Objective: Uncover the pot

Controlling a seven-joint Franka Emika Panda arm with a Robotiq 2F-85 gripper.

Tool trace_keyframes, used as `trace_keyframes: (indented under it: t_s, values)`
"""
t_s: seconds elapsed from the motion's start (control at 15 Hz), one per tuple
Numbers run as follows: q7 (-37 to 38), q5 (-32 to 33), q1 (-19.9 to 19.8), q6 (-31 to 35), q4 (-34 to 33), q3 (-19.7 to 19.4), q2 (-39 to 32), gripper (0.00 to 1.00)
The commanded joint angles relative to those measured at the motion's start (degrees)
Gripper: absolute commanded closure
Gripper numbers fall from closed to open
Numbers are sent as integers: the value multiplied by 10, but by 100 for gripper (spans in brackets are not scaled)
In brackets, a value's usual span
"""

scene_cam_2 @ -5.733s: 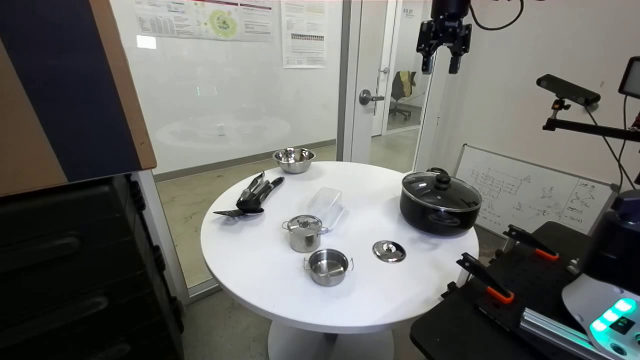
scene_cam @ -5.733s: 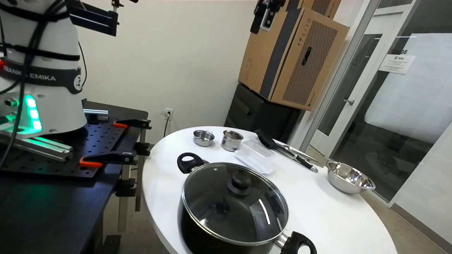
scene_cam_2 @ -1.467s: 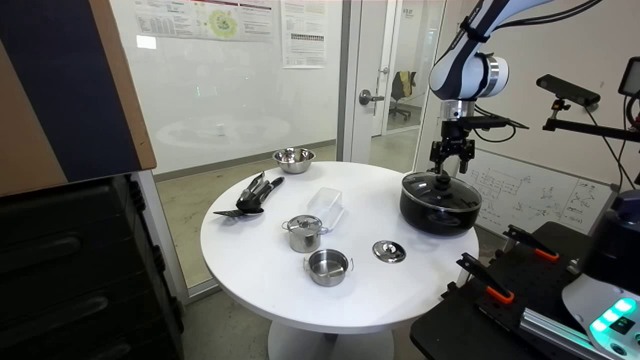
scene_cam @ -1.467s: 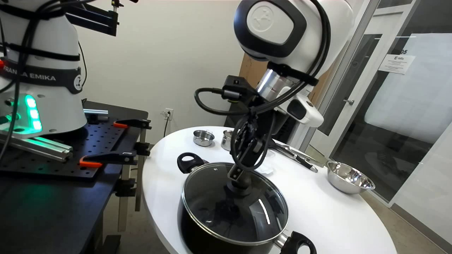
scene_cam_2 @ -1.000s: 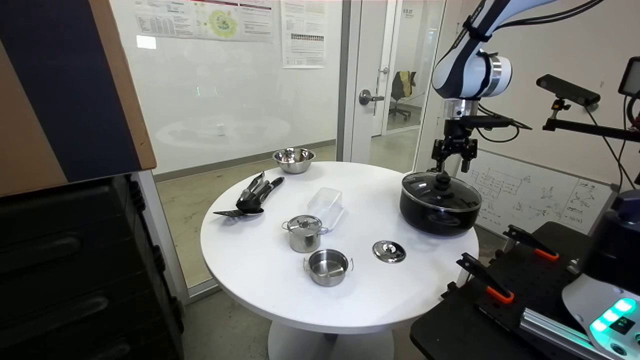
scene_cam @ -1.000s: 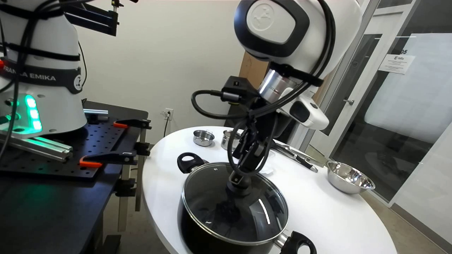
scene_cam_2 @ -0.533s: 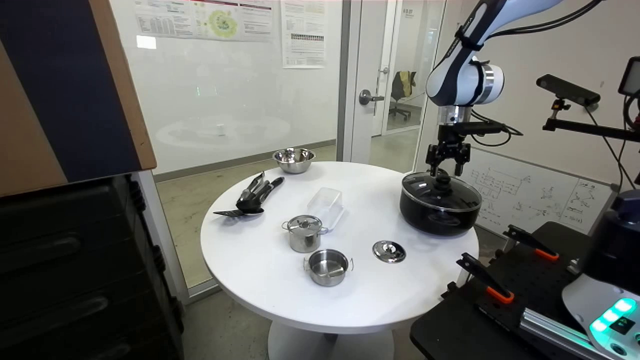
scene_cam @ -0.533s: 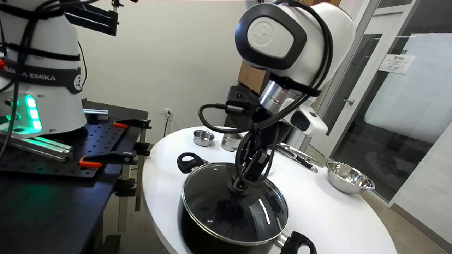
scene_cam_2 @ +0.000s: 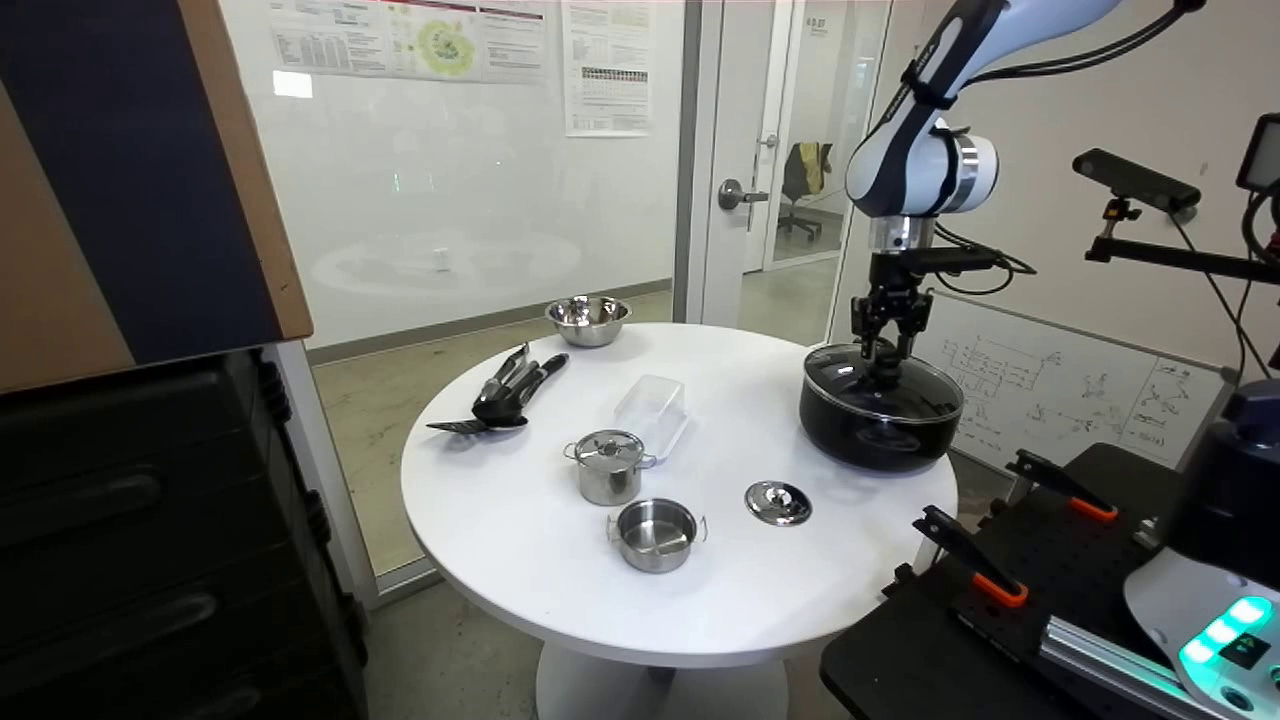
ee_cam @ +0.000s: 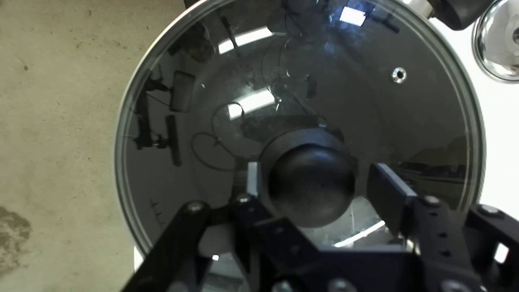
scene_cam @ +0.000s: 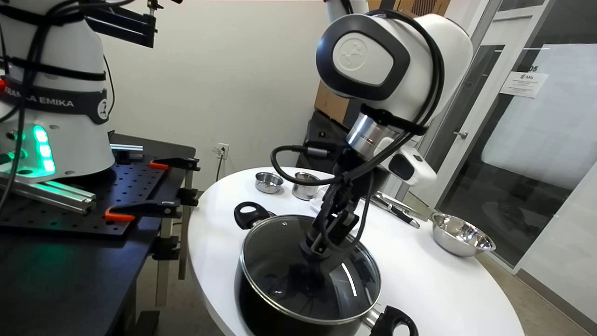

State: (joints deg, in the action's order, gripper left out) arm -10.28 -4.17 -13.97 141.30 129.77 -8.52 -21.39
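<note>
Pot (scene_cam_2: 872, 440) stands upright on the white table (scene_cam_2: 740, 590), right of frame in an exterior view, glass lid (scene_cam: 294, 275) seated on it. So not uncovered yet. From where I'm standing the gripper (ee_cam: 318, 178) has nothing clamped: fingers (ee_cam: 383, 192) spread, one each side of the black knob (ee_cam: 312, 188), mid-frame in the wrist view. Clear gap on that view's right, narrow one on its left.

Handling, my read: pot is rigid and likely the heavy half, so it should stay put under a straight lift. Lid is stiff, medium weight, but glass, so fragile; don't drop it or clip its metal edge on the way off. Knob looks smooth, hard and domed; pads (ee_cam: 252, 178) could slide off if they pinch high. Best hold: low on the knob, under the dome, both sides squarely centred, then squeeze. Round knob means the lid may swing, so raise it slowly and level before going sideways. Leave the side handles (scene_cam: 247, 220) alone; tugging those drags the pot, lid and all.
</note>
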Motion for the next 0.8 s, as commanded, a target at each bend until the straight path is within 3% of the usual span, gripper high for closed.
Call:
trace_keyframes:
  t_s: [0.0,0.13,0.4,0.73]
  values:
    - [1,-8,-4,8,-11,5,-9,64]
    - [-1,-8,-5,8,-11,5,-8,75]
    - [-3,-4,-4,6,-5,4,0,75]
    - [-41,-5,-16,-62,22,2,84,75]
